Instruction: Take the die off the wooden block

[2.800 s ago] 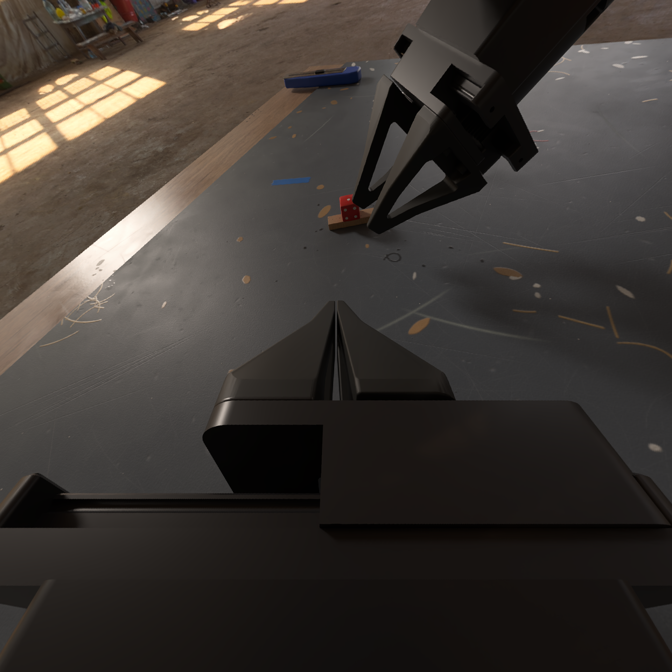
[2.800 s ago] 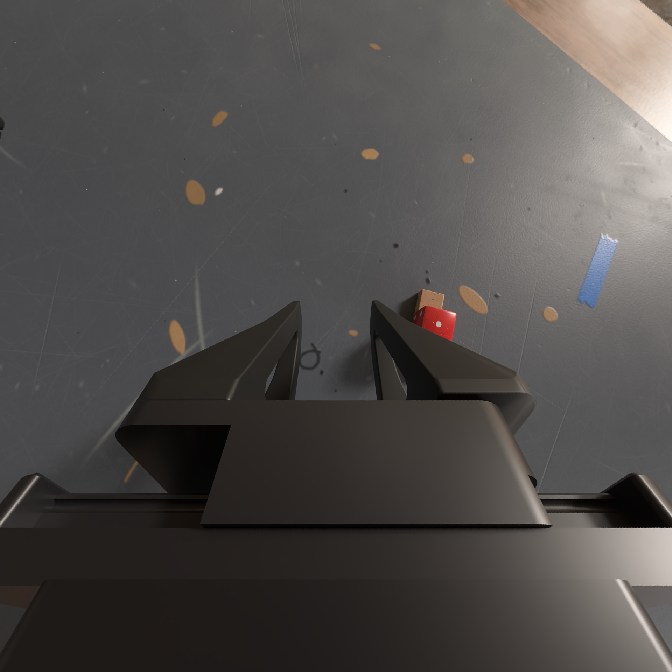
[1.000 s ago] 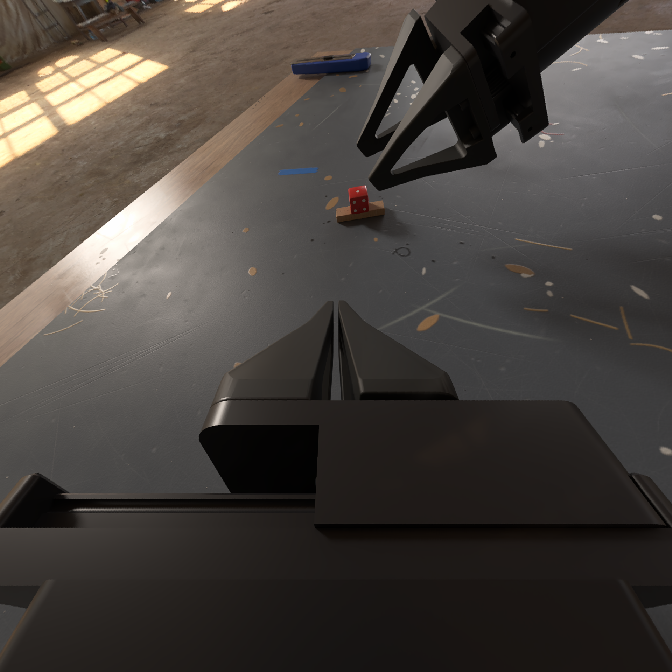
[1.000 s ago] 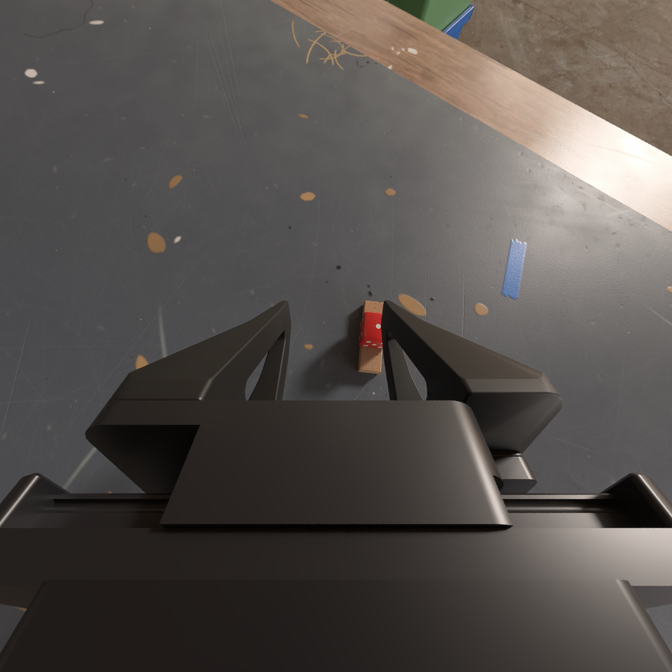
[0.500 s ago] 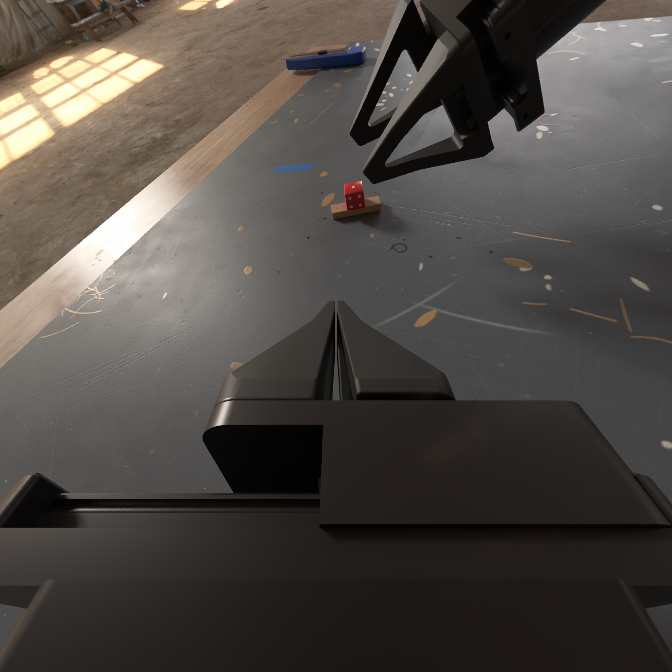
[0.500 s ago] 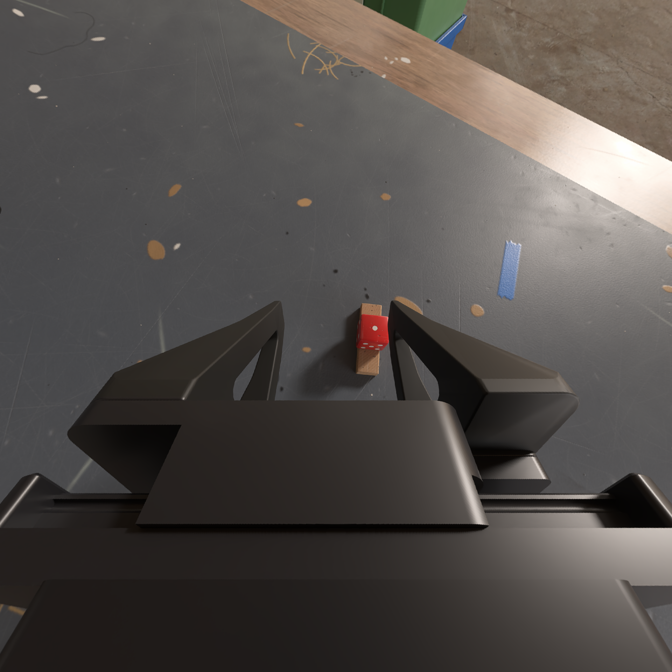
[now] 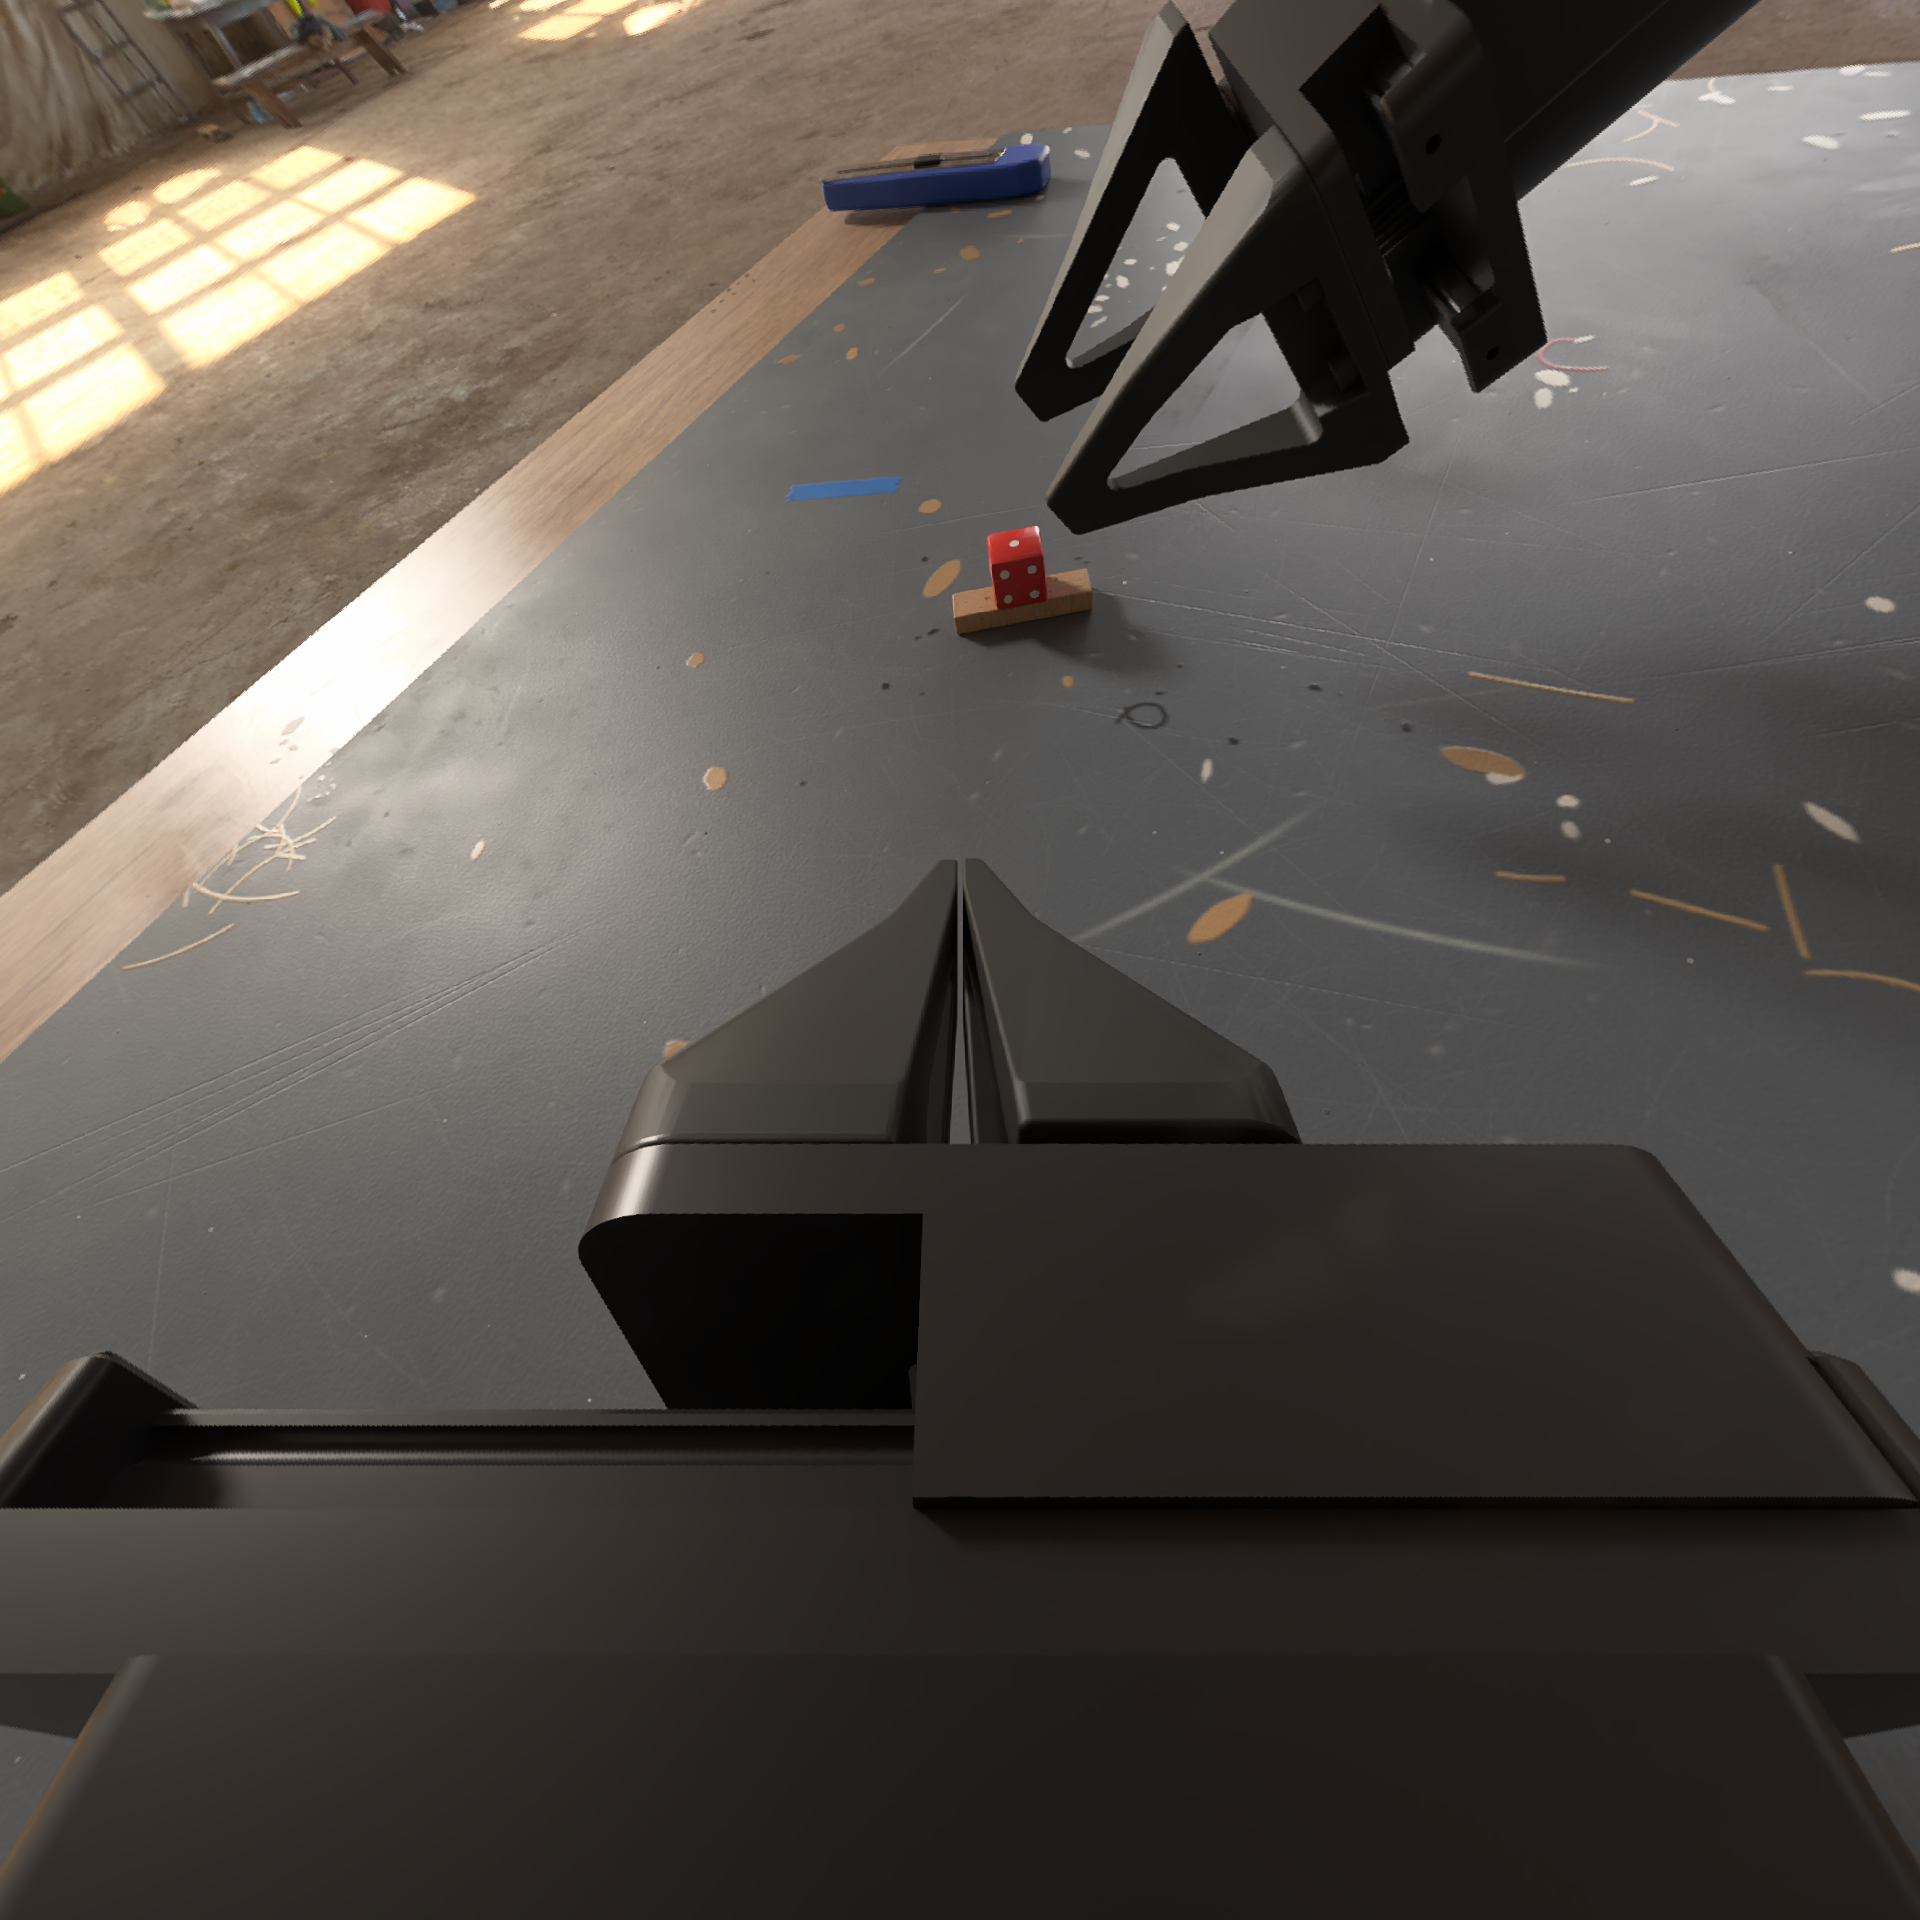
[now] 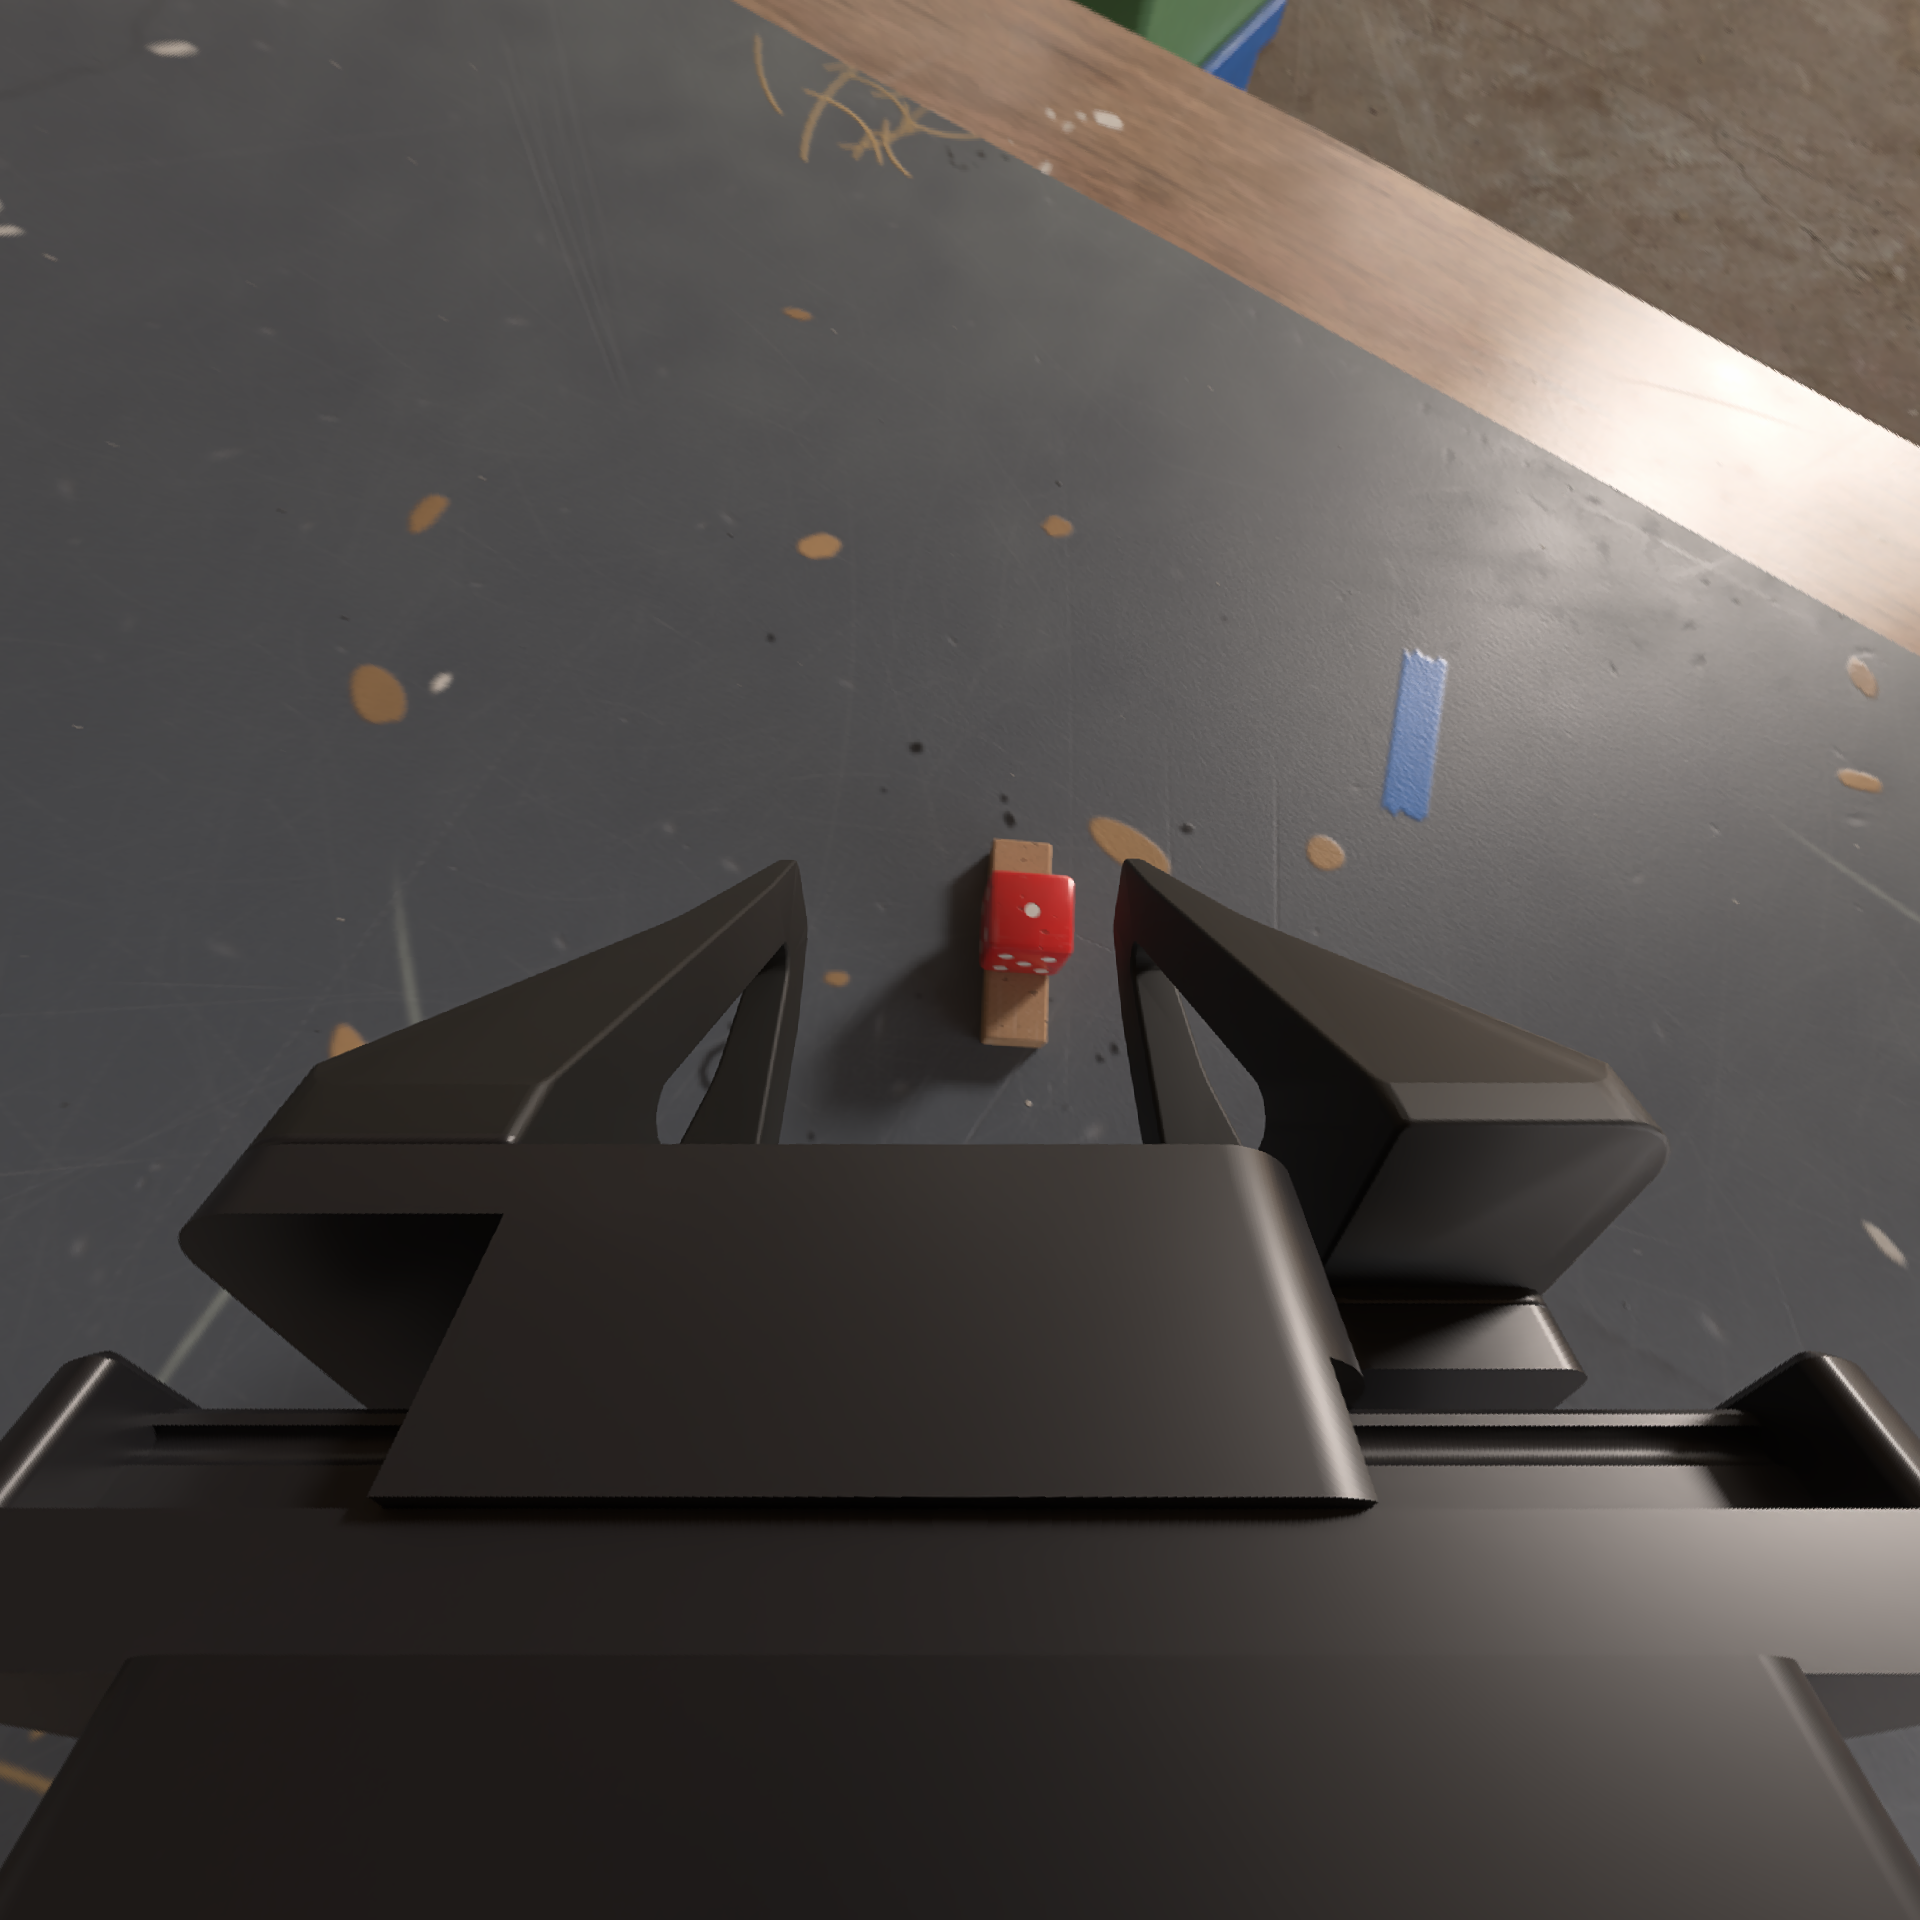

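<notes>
A red die [image 7: 1016, 567] with white pips sits on a small flat wooden block [image 7: 1021, 605] on the dark grey table. In the right wrist view the die [image 8: 1028, 923] and block [image 8: 1016, 1013] lie below and between my open fingers. My right gripper [image 8: 958, 883] is open and empty, hovering above the die; it shows in the left wrist view [image 7: 1042, 459] just up and right of the die. My left gripper [image 7: 959, 878] is shut and empty, well short of the block.
A blue flat tool [image 7: 935, 179] lies at the far table corner. A strip of blue tape [image 7: 844, 487] is stuck left of the block in the left wrist view, right of it in the right wrist view [image 8: 1415, 734]. The table's wooden edge band [image 7: 343, 665] runs along the left. A green box [image 8: 1184, 21] stands beyond the edge.
My right gripper has lifted off the table, swung over the block and opened wider, so the die now lies centred between its fingers. The left gripper stays shut and still.
</notes>
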